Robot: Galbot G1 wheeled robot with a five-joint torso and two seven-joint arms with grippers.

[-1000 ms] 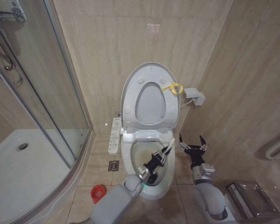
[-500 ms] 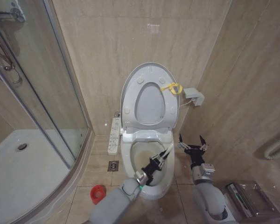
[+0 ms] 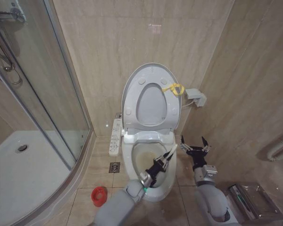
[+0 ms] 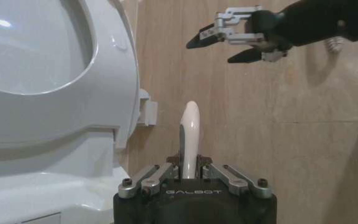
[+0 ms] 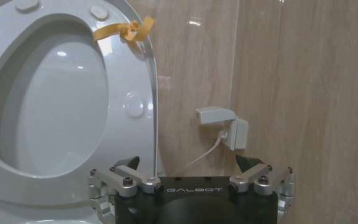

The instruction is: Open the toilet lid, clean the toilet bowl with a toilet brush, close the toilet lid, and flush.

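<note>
The toilet lid stands upright against the wall with the seat ring raised in front of it, and a yellow loop hangs at its edge. Below it the toilet bowl lies open, with yellowish stains inside. My left gripper is held about level over the bowl, shut on the white handle of the toilet brush. The handle juts out between the shut fingers; the bristle head is hidden. To the right of the bowl my right gripper hovers open and empty, also seen as the right gripper.
A small red holder cup sits on the floor left of the toilet, near a floor drain. A control panel hangs on the toilet's left side. The glass shower screen stands left, a wall socket right, a metal box at the lower right.
My left gripper has shifted slightly over the bowl with the brush, and the handle's tip has dropped a little. The right arm has not moved.
</note>
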